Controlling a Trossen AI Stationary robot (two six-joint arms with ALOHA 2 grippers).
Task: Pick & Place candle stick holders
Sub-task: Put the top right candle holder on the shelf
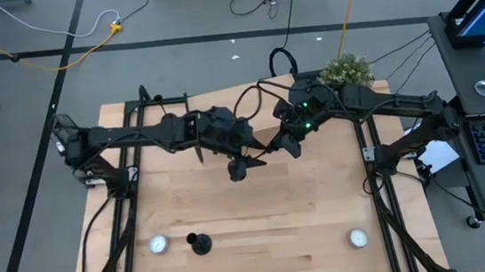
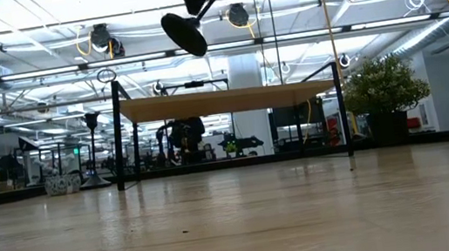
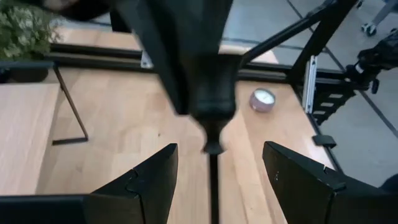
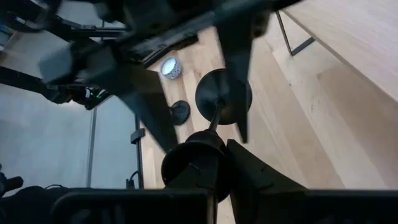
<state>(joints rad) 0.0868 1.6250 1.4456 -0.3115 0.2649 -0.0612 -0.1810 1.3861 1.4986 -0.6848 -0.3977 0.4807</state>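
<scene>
— Where are the arms?
— Both meet above the bench's (image 1: 234, 231) middle. The right gripper (image 4: 208, 158) clamps a candle stick holder's (image 1: 244, 165) cup; the left gripper (image 3: 214, 168) stands wide around its stem.
— Others?
— A second holder (image 1: 200, 243) stands near the front edge, left of centre.

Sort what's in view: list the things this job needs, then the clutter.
Job:
- held candle stick holder, in the right gripper, its stem between the open left gripper
- standing candle stick holder, on the table

Lying about:
- left tealight
- right tealight
- potted plant
- small wooden stand
</scene>
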